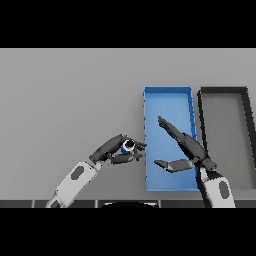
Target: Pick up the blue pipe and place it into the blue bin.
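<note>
In the head view, the left hand (116, 150) sat near the middle of the grey table (65, 100). Its fingers and thumb were curled round the blue pipe (128, 146), pinching it. Only the round end of the pipe showed, poking out at about 3 o'clock from the hand. The pipe was just beside the left wall of the blue bin (168, 90), not yet over it. I think the hand held it tight so it would not drop on the way in.

The right hand (181, 142) was over the blue bin, at 3 o'clock from the pipe. Its fingers were straight and spread from the thumb, holding nothing. It may have been waiting there to help, but I cannot be sure.

A dark bin (223, 90) stood just beside the blue one, at its 3 o'clock side.
</note>
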Motion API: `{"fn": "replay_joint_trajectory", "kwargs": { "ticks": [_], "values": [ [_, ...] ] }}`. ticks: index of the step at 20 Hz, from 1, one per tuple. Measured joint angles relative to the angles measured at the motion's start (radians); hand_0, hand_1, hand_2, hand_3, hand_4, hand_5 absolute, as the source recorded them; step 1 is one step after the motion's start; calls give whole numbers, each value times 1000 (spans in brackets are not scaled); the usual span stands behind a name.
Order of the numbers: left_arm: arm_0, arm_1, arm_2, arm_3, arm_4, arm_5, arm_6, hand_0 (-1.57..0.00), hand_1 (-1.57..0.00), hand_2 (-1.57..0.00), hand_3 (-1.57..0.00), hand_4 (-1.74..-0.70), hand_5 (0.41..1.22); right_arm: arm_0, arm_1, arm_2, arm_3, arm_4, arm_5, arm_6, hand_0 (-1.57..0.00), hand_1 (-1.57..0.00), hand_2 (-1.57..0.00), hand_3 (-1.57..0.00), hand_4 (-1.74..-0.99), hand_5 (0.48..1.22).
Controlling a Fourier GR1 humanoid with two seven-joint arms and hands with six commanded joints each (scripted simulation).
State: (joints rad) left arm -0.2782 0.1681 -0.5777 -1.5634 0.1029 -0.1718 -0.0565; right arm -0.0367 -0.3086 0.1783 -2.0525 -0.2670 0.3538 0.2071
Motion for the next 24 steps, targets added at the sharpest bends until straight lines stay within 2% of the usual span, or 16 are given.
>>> {"fn": "replay_joint_trajectory", "kwargs": {
  "ticks": [1, 3, 5, 7, 10, 13, 16, 17, 18, 19, 20, 21, 22, 23, 24],
  "values": [
    [0, 1, 1, -7, 2, 0, 4, -1571, -1571, -1571, -1486, -1741, 1221, -27, -11, 16, -9, -24, 16, 38, 1, 1, 1, 1, -1309, 503],
    [2, 7, 4, -10, 6, -6, 10, -1571, -1571, -1571, -1484, -1741, 1221, -79, -10, 60, -14, -29, 41, 77, 1, 1, 1, 1, -1311, 517],
    [-8, 12, 15, 4, 11, -17, 8, -1571, -1571, -1571, -1486, -1741, 1221, -138, -2, 97, 15, 14, 65, 93, 1, 1, 1, 1, -1294, 523],
    [-5, 8, 14, -3, 20, -26, 2, -1571, -1571, -1571, -1488, -1741, 1221, -201, 21, 132, 46, 15, 84, 127, 1, 1, 1, 1, -1253, 529],
    [1, 21, 21, -6, 36, -50, -27, -1571, -1571, -1571, -1525, -1741, 1221, -261, 64, 187, 74, 33, 95, 163, 1, 1, 1, 1, -1230, 532],
    [-1, 3, 6, -6, 29, -50, 6, -1571, -1571, -1571, -1538, -1741, 1221, -340, 104, 205, 131, 37, 106, 186, 1, 1, 1, 1, -1222, 519],
    [-3, 5, 4, -5, -1, -40, -8, -1571, -1571, -1571, -1535, -1737, 1221, -396, 131, 208, 184, 28, 123, 192, 1, -12, -29, -2, -1222, 506],
    [3, 17, 9, -8, 12, -53, -5, -1571, -1571, -1571, -1484, -1736, 1221, -406, 143, 216, 191, 21, 129, 189, -53, -84, -102, -46, -1245, 506],
    [0, 9, 12, -2, 24, -59, 8, -1394, -1326, -1320, -1288, -1737, 1221, -430, 158, 219, 213, 18, 135, 195, -181, -225, -237, -161, -1294, 509],
    [-18, 19, 14, 15, -8, -55, 2, -1182, -1078, -1063, -1030, -1682, 1221, -465, 172, 216, 241, 24, 129, 214, -345, -375, -379, -296, -1335, 507],
    [-26, 41, -11, 5, -40, -68, 42, -991, -878, -850, -824, -1552, 1221, -485, 186, 224, 250, 19, 136, 224, -527, -534, -531, -440, -1362, 508],
    [-34, 57, -22, 4, -57, -83, 89, -818, -706, -680, -659, -1480, 1221, -493, 188, 228, 264, 18, 155, 227, -718, -699, -739, -635, -1430, 522],
    [-28, 58, -20, -4, -64, -85, 119, -776, -706, -686, -583, -1533, 1221, -495, 191, 235, 266, 19, 164, 217, -888, -873, -905, -768, -1486, 550],
    [-21, 42, -9, -3, -66, -72, 106, -935, -879, -863, -781, -1574, 1221, -511, 189, 224, 282, -7, 175, 202, -1025, -1013, -1038, -868, -1530, 606],
    [-21, 27, -1, 5, -84, -55, 88, -1063, -1017, -969, -939, -1607, 1221, -505, 195, 231, 285, -40, 187, 179, -1134, -1124, -1145, -957, -1562, 666]
  ]
}}
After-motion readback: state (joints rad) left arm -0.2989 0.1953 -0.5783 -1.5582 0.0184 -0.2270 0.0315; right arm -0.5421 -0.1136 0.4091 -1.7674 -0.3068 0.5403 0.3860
